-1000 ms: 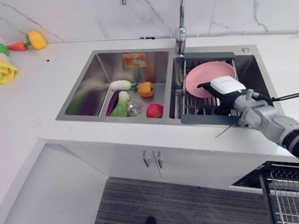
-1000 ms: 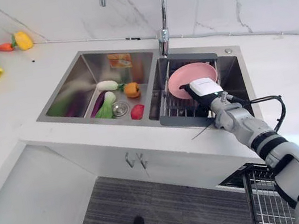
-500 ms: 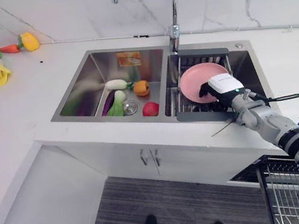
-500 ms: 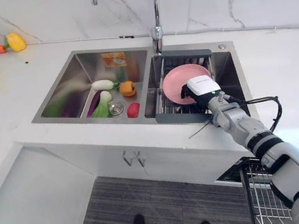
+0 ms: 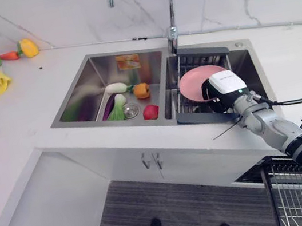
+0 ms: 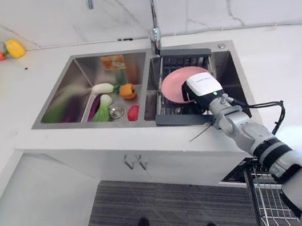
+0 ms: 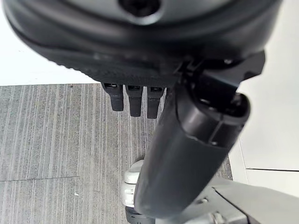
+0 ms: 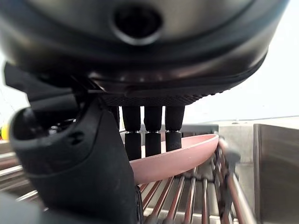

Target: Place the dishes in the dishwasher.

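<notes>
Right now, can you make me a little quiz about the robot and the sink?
1. True or false: the pink plate lies on the wire rack in the sink's right basin.
2. Which hand is at the plate? A) left hand B) right hand
3. Fill in: the toy vegetables lie in the sink's ______ basin.

Key:
1. True.
2. B: the right hand has its fingers over the plate's rim, thumb below; the left hand hangs over the floor.
3. Left.
</notes>
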